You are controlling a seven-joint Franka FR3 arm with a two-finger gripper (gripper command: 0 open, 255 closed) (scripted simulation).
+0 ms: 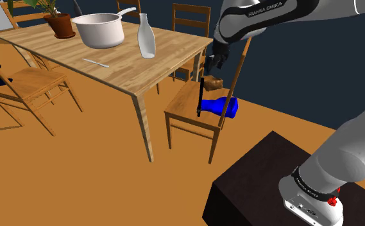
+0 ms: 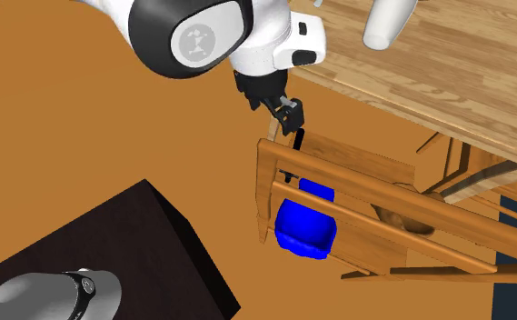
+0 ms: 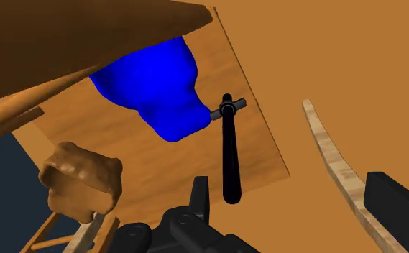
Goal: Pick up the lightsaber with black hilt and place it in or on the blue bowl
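- The gripper [image 3: 300, 208] hangs above a chair [image 1: 182, 104], fingers spread wide, clasping nothing.
- The lightsaber [image 3: 229, 154] stands nearly upright on the seat. Its top end points up at the gripper, close by one finger, and its cross-piece end rests down just beside the bowl [image 3: 152, 86].
- The bowl lies on its side on the seat.
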